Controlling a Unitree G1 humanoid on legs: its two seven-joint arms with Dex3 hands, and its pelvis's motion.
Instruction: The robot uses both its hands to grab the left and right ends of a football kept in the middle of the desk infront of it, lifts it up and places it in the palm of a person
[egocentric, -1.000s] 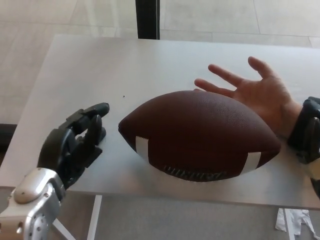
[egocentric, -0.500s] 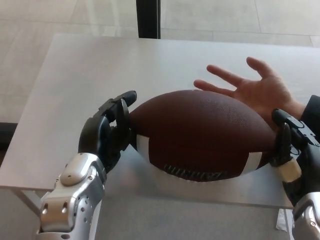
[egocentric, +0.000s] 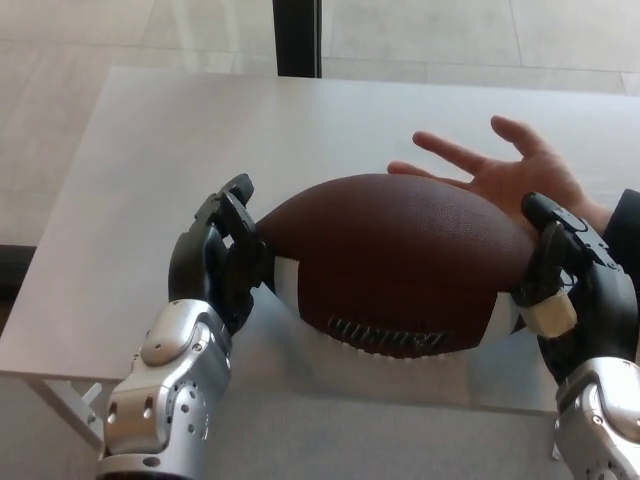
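Observation:
A brown football (egocentric: 395, 265) with white stripes lies across the middle of the grey desk (egocentric: 180, 140). My left hand (egocentric: 220, 262) presses against its left tip, fingers curled round that end. My right hand (egocentric: 570, 285) clasps the right tip, its fingers over the white stripe there. The ball sits squeezed between the two hands; whether it still touches the desk I cannot tell. A person's open palm (egocentric: 510, 175) rests face up on the desk just behind the ball's right half, fingers spread.
A dark post (egocentric: 296, 38) stands beyond the desk's far edge. Pale floor tiles (egocentric: 70, 60) lie to the left and behind. The desk's near edge runs just below the ball.
Both hands have closed in from the sides onto the ball's ends. The ball has shifted slightly upward in the picture. The person's palm has stayed in place.

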